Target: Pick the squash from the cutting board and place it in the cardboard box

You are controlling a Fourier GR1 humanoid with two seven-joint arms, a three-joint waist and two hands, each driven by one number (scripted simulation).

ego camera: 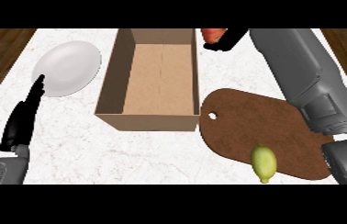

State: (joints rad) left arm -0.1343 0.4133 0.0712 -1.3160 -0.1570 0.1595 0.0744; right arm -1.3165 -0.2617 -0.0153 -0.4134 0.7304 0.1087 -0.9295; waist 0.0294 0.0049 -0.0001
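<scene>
The squash [264, 163] lies at the near edge of the brown cutting board [261, 126], yellow-green, its long axis running near to far, its near tip just over the board's rim. Nothing is touching it. The board sits on the right of the marble counter [156, 154], with a small hole at its left end, close to the box's near right corner.

The cardboard box [115, 78] stands open in the middle, long and narrow, stretching away toward the far side. Its inside shows only bare cardboard floor. To its left rests a white plate [66, 68].

Over on the right, the grey right forearm [298, 71] runs the whole way up the right side, passing over the right end of the board. The right hand [229, 38] is at the far edge, just beyond the box's far right corner, dark fingers curled around an orange-red object [213, 34]; only a bit of that object shows, so what it is cannot be told.

The left hand [24, 115] shows at the left edge, fingers straight and pointing toward the far side, tips just at the plate's near left rim, holding nothing.
</scene>
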